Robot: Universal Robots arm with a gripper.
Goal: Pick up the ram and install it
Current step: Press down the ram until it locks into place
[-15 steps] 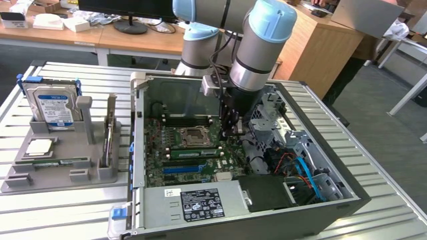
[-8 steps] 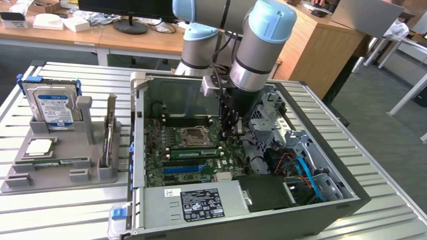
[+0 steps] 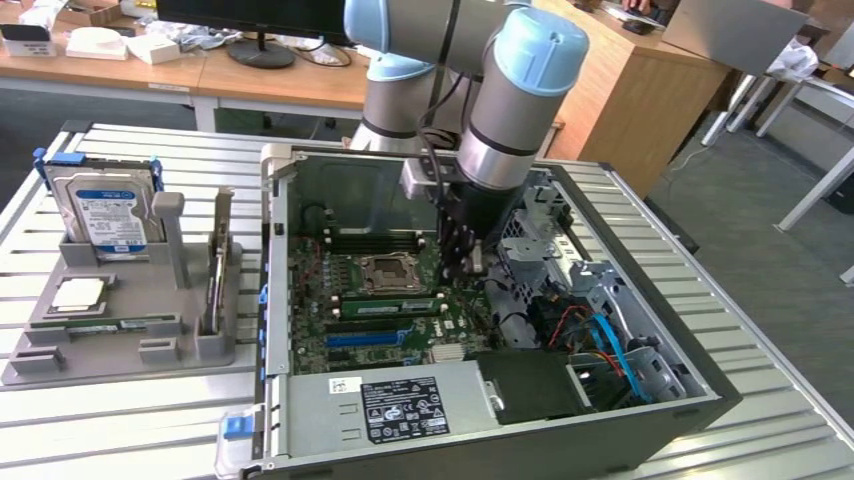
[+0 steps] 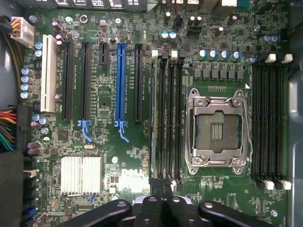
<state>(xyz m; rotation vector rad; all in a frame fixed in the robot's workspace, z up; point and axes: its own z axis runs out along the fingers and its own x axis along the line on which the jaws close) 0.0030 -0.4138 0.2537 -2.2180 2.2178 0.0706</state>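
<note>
The ram (image 3: 387,305) (image 4: 152,118) stood on edge in a memory slot of the motherboard (image 3: 400,335), at the centre of the exterior view and just below the empty processor socket (image 3: 384,268) (image 4: 218,130). The tool (image 3: 465,262) (image 4: 163,187) hung over the right-hand end of those slots with its fingers drawn together and nothing visible between them. Seating the stick well probably called for a straight downward push, spread evenly along its top edge, until both end latches closed; a tilted push could strain the slot. The open computer case (image 3: 534,435) held the motherboard. At the frame's left a grey holder (image 3: 80,365) on the slatted surface (image 3: 120,430) carried a hard drive (image 3: 110,215), a processor chip (image 3: 78,292) and a second ram stick (image 3: 100,325) lying flat.
</note>
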